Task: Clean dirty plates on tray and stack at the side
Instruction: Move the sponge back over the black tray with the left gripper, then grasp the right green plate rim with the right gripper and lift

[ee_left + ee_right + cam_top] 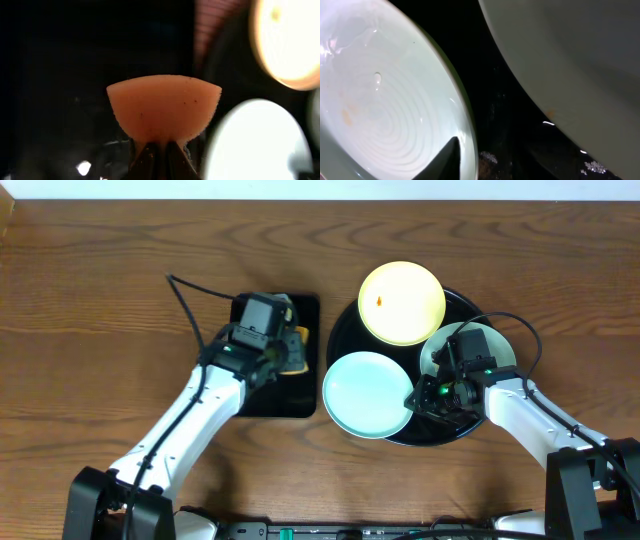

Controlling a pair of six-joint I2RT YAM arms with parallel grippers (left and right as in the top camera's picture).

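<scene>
The round black tray (343, 323) holds three plates. The pale yellow plate (402, 302) with an orange speck lies at the back. One mint-blue plate (365, 395) lies at the front left, overhanging the tray rim. The other mint-blue plate (482, 340) lies at the right, partly under my right arm. My right gripper (420, 395) is at the right rim of the front plate (380, 100), with one finger (465, 150) on its inner face and the other just outside the rim. My left gripper (285, 350) is shut on an orange sponge (164, 107) over the small rectangular tray.
The small rectangular black tray (262, 402) lies left of the round tray, under my left gripper. The wood table (100, 300) lies open to the left and back. In the left wrist view the yellow plate (290, 40) and a mint-blue plate (260, 145) show at the right.
</scene>
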